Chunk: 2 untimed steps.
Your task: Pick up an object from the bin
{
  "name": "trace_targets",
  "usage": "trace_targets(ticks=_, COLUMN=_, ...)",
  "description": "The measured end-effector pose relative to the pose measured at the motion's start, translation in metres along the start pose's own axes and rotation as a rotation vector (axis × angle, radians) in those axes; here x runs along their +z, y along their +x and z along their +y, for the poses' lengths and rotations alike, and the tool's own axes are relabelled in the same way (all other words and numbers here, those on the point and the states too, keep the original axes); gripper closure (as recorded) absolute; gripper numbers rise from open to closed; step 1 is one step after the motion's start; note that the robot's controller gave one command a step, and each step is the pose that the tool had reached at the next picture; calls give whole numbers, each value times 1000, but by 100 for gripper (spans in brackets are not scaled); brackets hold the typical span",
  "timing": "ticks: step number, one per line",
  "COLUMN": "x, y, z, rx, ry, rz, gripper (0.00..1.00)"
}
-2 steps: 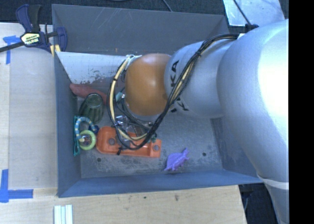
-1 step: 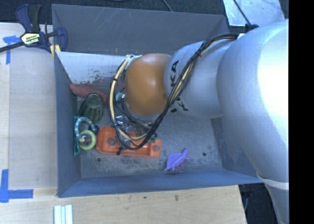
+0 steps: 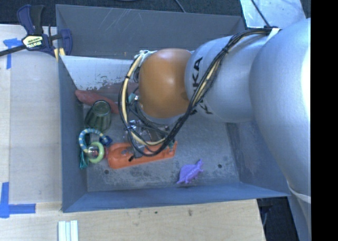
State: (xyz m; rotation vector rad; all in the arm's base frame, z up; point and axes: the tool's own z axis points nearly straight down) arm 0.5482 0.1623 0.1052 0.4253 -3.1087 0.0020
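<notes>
The pincer (image 3: 139,145) is hanging low over the left half of the bin (image 3: 158,34), with the arm's rounded orange cover (image 3: 163,82) and a bundle of yellow, black and white cables (image 3: 129,95) sitting above it and hiding most of it. How far the pincer is standing open cannot be told, and nothing can be made out in its grasp.

Directly beneath the pincer, an orange plastic piece (image 3: 119,158) is lying flat on the bin floor. It is elongated, it is running roughly parallel to the wall at the view's bottom, and its middle is passing under the cables. Whether the pincer is touching it cannot be told.

Just beside the left end of the orange plastic piece, a ring toy (image 3: 87,142) in blue, green and yellow is resting near the bin's left wall, close to the bottom-left corner. Above the ring toy, a dark green cup (image 3: 99,116) is lying on its side, also near the left wall. Further up, a reddish-brown flat piece (image 3: 94,96) is lying near the bin's far wall.

To the right of the orange plastic piece and apart from it, a small purple toy figure (image 3: 190,172) is lying near the wall at the view's bottom.
</notes>
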Motion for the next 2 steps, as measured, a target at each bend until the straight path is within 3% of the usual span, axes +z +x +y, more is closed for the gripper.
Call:
trace_targets(ticks=1, x=-59, y=-8, z=-7, rx=-61, ry=0, rz=-9, gripper=100)
trace_targets(ticks=2, x=-190, y=10, z=3, rx=-15, ry=0, rz=-3, gripper=100)
